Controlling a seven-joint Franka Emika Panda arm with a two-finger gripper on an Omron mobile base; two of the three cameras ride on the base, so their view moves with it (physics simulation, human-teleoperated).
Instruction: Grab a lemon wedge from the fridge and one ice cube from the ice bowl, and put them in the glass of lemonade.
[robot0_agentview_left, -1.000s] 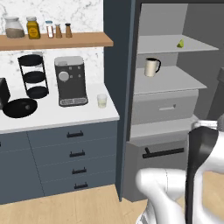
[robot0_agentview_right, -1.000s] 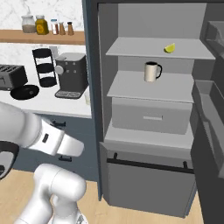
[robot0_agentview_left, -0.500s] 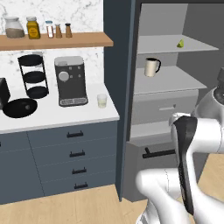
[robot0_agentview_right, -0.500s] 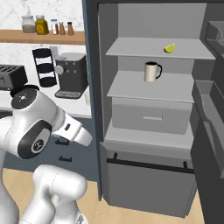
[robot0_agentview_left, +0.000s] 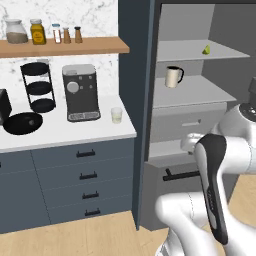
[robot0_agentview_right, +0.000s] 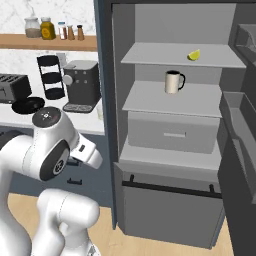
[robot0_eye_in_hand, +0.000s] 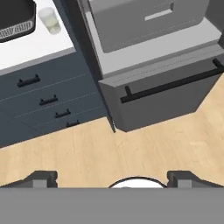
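The fridge (robot0_agentview_right: 170, 125) stood open, taking up the right of both base views: pale grey shelves, a drawer in the middle, a lower compartment with a black bar handle. The white arm (robot0_agentview_left: 220, 170) was folded low in front of it, elbow up. The counter (robot0_agentview_left: 65, 132) ran left of the fridge over dark drawers with black handles, a wooden shelf (robot0_agentview_left: 62, 46) of jars above it.

On the counter: coffee machine (robot0_agentview_left: 80, 93), black three-tier rack (robot0_agentview_left: 39, 86) to its left, toaster (robot0_agentview_right: 11, 88) at the far left. The ice bowl (robot0_agentview_left: 22, 123) sat flat in front of the rack, just beside the toaster. The glass of lemonade (robot0_agentview_left: 116, 115) stood upright near the counter's right end, just right of the coffee machine, close to the fridge wall.

A beige mug (robot0_agentview_right: 173, 81) was on the middle fridge shelf. The lemon wedge (robot0_agentview_right: 194, 54) lay on the top shelf, toward its right.

The gripper (robot0_eye_in_hand: 111, 178) pointed down at the wood floor in front of the fridge, fingers spread wide, nothing between them.
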